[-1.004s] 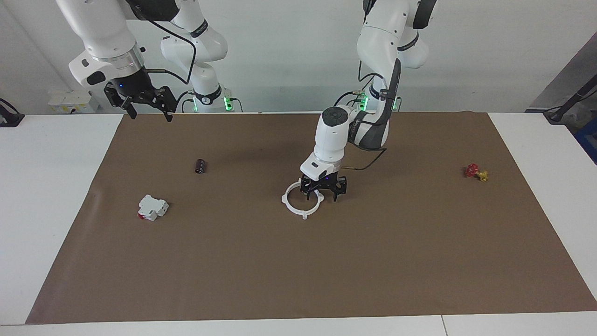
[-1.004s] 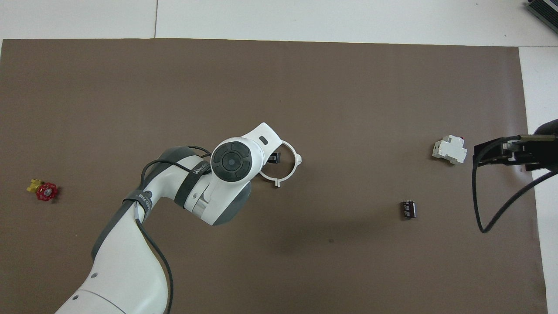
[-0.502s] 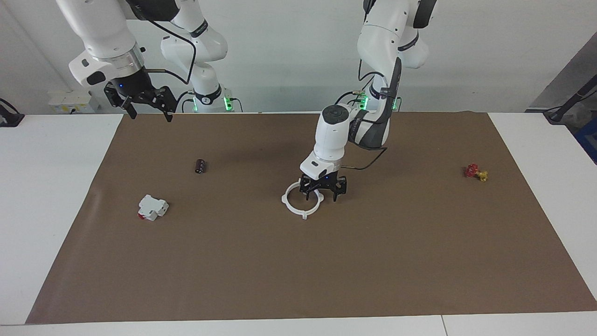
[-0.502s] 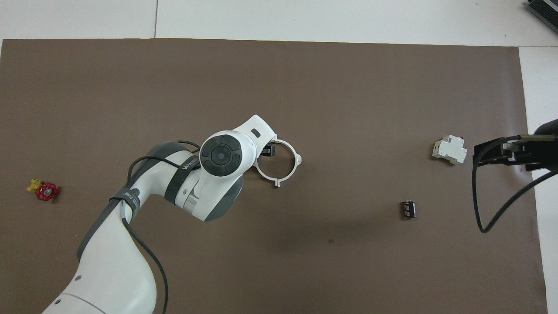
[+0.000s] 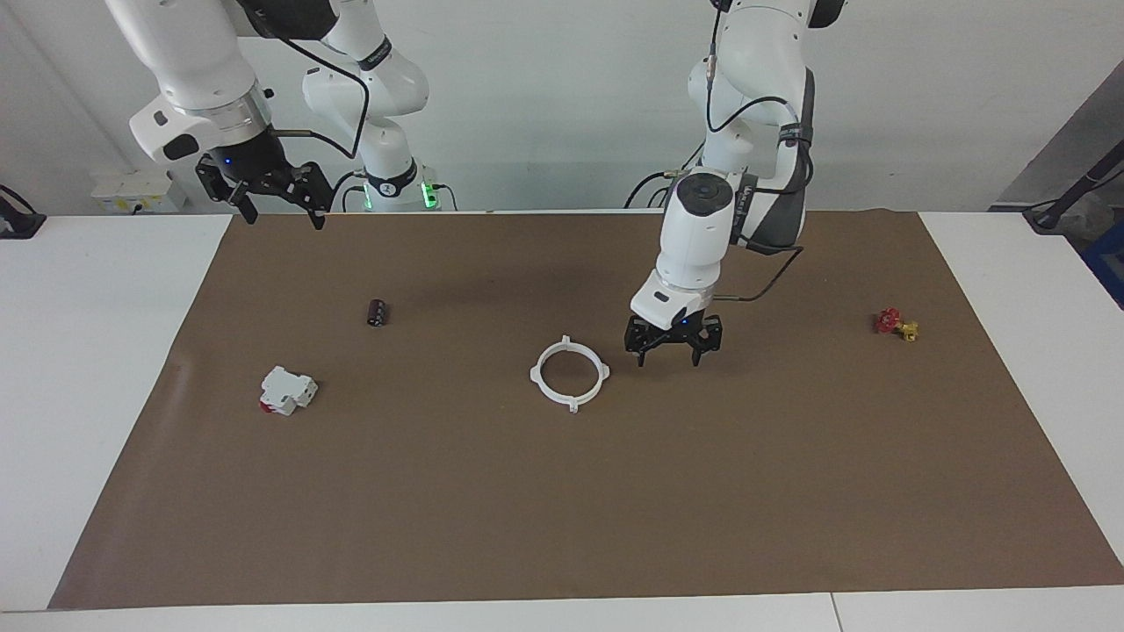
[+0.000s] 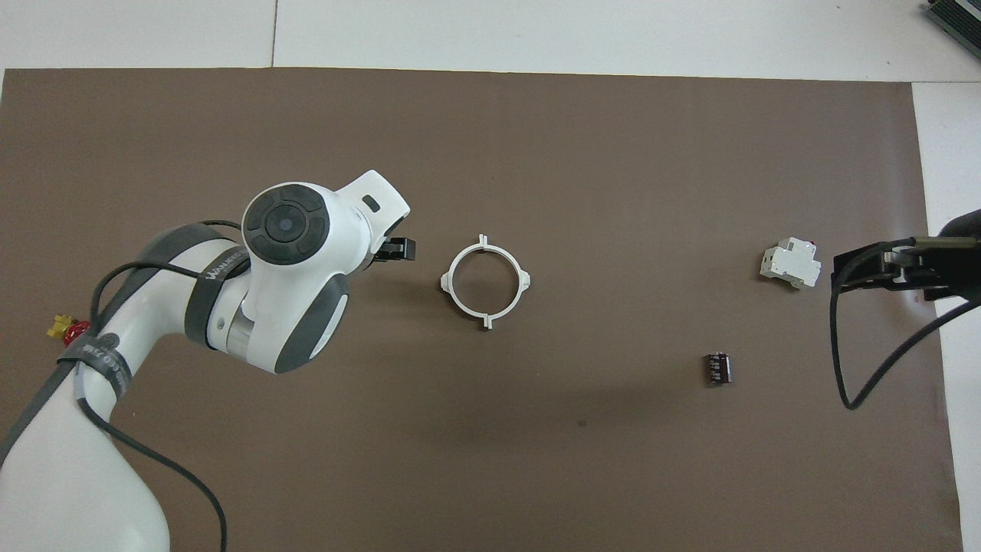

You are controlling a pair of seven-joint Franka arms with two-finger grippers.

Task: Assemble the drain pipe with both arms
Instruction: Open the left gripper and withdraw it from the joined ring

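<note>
The drain pipe [image 5: 569, 376] lies flat on the brown mat as one closed white ring with small outward tabs, near the mat's middle; it also shows in the overhead view [image 6: 486, 281]. My left gripper [image 5: 672, 347] is open and empty. It hangs a hand's width above the mat beside the ring, toward the left arm's end of the table, clear of the ring. In the overhead view the left arm's wrist covers most of the left gripper [image 6: 395, 249]. My right gripper [image 5: 277, 200] is open and empty. It waits high over the mat's corner by its base, and shows in the overhead view [image 6: 889, 272].
A blocky white part with a red end [image 5: 286, 391] [image 6: 790, 264] and a small dark cylinder [image 5: 378, 312] [image 6: 717, 368] lie toward the right arm's end. A red and yellow valve [image 5: 895, 324] [image 6: 69, 331] lies toward the left arm's end.
My left gripper has let go of the ring, risen and moved away toward the left arm's end. The ring stays in place. The right arm has not moved.
</note>
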